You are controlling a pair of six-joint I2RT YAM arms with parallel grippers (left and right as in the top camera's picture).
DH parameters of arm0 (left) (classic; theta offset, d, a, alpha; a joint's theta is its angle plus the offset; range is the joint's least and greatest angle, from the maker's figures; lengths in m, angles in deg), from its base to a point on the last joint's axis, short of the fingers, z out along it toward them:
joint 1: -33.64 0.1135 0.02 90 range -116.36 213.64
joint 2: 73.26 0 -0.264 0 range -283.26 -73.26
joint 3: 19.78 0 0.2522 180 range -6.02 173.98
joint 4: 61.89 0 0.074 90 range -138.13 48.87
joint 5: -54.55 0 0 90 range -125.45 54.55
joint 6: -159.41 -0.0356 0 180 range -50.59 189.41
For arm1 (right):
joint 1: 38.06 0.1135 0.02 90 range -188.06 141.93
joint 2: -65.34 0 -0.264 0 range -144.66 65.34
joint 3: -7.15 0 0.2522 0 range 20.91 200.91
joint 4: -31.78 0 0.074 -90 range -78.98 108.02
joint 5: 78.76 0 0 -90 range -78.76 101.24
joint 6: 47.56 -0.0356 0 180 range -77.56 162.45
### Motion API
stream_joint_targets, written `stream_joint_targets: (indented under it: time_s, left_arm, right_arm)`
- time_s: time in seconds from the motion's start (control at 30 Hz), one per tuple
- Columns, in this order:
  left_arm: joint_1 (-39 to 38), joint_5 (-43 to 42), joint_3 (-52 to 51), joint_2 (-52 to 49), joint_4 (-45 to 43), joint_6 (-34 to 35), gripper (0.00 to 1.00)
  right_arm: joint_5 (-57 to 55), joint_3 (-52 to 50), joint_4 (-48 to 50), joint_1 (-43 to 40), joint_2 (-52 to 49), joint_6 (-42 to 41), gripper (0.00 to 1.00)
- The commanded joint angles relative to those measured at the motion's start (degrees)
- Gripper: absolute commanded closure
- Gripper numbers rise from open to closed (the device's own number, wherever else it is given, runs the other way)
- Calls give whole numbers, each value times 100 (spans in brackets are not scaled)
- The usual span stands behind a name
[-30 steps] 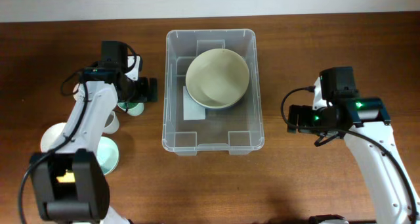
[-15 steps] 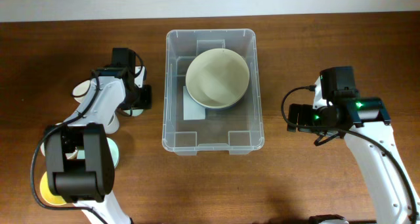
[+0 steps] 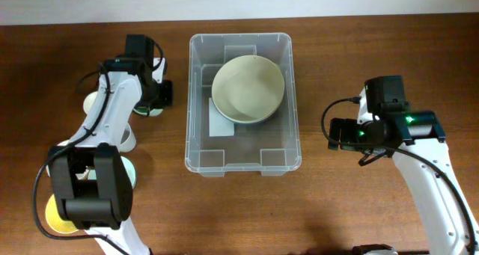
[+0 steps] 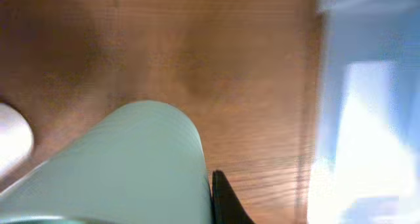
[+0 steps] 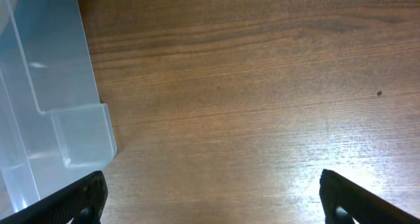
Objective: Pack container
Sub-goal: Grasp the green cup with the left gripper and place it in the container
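The left arm (image 3: 111, 124) was bent at the elbow. Only one black finger (image 4: 224, 203) of its jaws showed, so how wide they stood was hard to tell. The right arm (image 3: 423, 161) was bent at the elbow. Its jaws were spread wide apart, one fingertip (image 5: 72, 198) at each side.

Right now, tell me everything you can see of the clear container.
The container is a large, see-through plastic bin, rectangular, with rounded rim and notched walls. It stands upright, lidless, on the wooden table. A pale bowl sits in its far half; a white label shows on its base.
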Motion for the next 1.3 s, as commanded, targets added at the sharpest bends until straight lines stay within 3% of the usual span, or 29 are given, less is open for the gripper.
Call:
stream_joint_targets:
  time_s: [0.0, 0.2, 0.4, 0.63, 0.8, 1.03, 1.27]
  left_arm:
    - [-216, 0, 1021, 0, 726, -4, 99]
    - [-1132, 0, 2964, 227, 2218, 0, 99]
    - [-2337, -140, 3158, 339, 2332, 201, 99]
    - [-3235, -232, 2717, 326, 2173, 977, 99]
    - [-3617, -780, 2155, 323, 1821, 1119, 99]
    - [-4142, -800, 970, 308, 997, 1703, 99]
    - [-4345, -708, 63, 304, 103, 3023, 99]
  right_arm:
    - [-138, -39, 0, 42, 61, -33, 1]
    - [-380, -37, -7, 20, 72, -271, 1]
    - [-968, -33, -81, -251, 612, -890, 1]
    - [-424, -33, -179, -1180, 1224, -793, 1]
    - [-382, -35, -256, -1250, 1123, -776, 1]
    - [-319, -35, -302, -1250, 1064, -754, 1]
    - [-319, -35, -345, -1250, 1064, -739, 1]
